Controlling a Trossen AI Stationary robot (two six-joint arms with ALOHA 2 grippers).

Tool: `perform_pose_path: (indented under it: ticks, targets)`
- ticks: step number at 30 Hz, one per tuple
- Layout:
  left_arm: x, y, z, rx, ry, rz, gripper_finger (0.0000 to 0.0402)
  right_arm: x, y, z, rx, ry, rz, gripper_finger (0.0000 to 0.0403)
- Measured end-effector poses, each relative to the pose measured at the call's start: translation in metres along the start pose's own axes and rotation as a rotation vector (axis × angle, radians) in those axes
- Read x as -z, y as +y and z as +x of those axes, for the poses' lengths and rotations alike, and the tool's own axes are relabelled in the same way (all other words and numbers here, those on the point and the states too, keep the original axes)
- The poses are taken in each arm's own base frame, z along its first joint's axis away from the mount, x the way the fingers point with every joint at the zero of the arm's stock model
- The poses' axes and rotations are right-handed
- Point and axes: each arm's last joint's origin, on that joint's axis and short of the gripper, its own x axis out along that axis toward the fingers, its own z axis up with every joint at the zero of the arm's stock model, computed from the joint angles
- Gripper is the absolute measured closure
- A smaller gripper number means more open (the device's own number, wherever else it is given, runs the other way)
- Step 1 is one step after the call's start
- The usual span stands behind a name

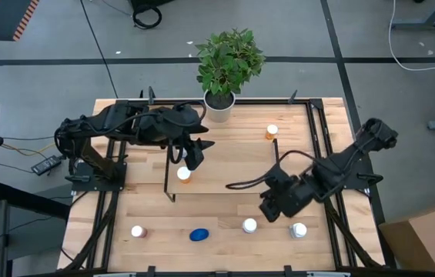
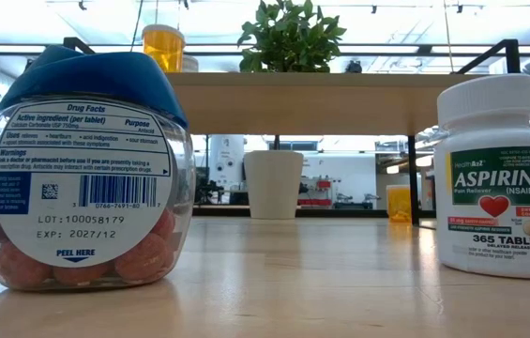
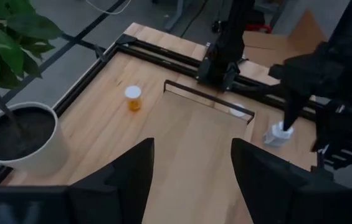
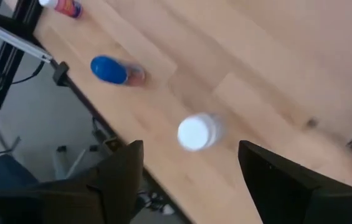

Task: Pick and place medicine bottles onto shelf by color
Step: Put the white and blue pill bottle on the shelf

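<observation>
Right tool point(image 4: 188, 180) fingers apart above white-capped bottle point(image 4: 195, 132), ASPIRIN bottle point(image 2: 497, 178) reads 365 TABLETS

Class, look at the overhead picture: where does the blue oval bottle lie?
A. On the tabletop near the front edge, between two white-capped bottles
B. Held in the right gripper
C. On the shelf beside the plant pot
A: the blue oval bottle lies on the table, off the shelf, untouched by either gripper.
</observation>
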Motion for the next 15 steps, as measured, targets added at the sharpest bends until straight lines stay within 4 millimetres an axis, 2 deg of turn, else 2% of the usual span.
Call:
perform_pose_path:
  ticks: [6, 12, 15]
  targets:
    - [0.000, 0.000, 0.000, 0.000, 0.000, 0.071, 0.0184, 0.016, 0.004, 0.006, 0.017, 0.045, 0.088, 0.0116]
    - [0.001, -0.001, 0.009, -0.011, 0.016, 0.103, 0.0184, 0.033, 0.009, 0.033, 0.093, 0.134, -0.053, 0.0099]
    - [0.002, -0.002, 0.012, -0.015, 0.027, 0.106, 0.0187, 0.040, 0.009, 0.044, 0.156, 0.190, -0.046, 0.0098]
